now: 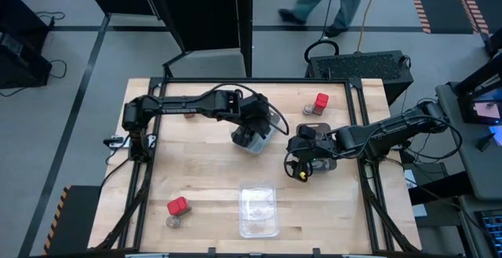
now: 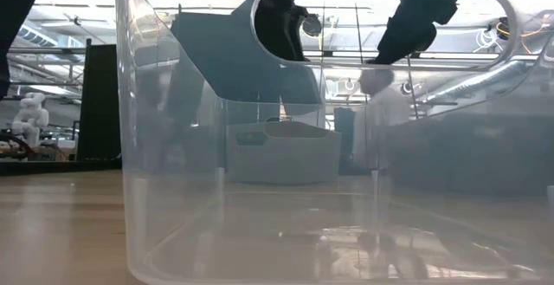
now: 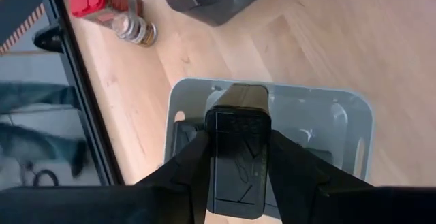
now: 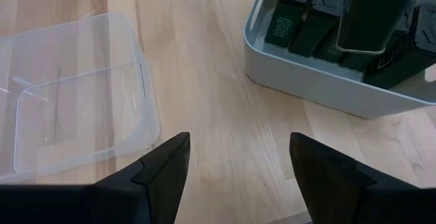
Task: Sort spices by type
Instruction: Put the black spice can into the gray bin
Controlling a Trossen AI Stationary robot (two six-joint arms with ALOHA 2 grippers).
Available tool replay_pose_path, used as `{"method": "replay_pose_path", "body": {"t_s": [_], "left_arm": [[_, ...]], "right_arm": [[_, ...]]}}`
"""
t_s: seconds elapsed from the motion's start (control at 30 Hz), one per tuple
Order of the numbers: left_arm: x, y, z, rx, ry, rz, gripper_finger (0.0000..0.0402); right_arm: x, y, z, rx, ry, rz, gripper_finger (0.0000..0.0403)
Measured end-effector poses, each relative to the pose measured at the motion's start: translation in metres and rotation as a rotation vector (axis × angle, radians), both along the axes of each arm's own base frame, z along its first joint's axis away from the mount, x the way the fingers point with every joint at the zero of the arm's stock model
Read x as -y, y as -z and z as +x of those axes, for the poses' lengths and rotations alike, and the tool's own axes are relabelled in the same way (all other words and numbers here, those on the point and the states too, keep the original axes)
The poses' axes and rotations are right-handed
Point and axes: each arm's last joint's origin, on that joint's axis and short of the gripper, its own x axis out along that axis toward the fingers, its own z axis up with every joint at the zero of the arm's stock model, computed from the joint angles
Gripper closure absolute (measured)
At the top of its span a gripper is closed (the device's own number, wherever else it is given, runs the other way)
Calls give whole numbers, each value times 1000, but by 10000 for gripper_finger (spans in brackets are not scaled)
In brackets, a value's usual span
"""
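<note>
The left pincer (image 3: 238,157) clamps a small, stiff, smooth-sided black spice block (image 3: 237,152) by its flat flanks above the pale grey tray (image 3: 354,115), probably light but slippery, while the right pincer (image 4: 238,166) gapes empty over the counter (image 4: 204,60).
</note>
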Motion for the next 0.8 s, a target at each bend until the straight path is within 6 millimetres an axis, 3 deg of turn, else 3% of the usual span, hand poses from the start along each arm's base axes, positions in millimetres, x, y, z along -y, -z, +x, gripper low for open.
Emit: {"method": "replay_pose_path", "body": {"t_s": [0.47,0.8], "left_arm": [[2,1,-2,-18,32,-43,276],[-21,-4,3,192,-599,-390,276]], "right_arm": [[0,0,0,1,2,2,165],[0,0,0,1,0,0,165]]}}
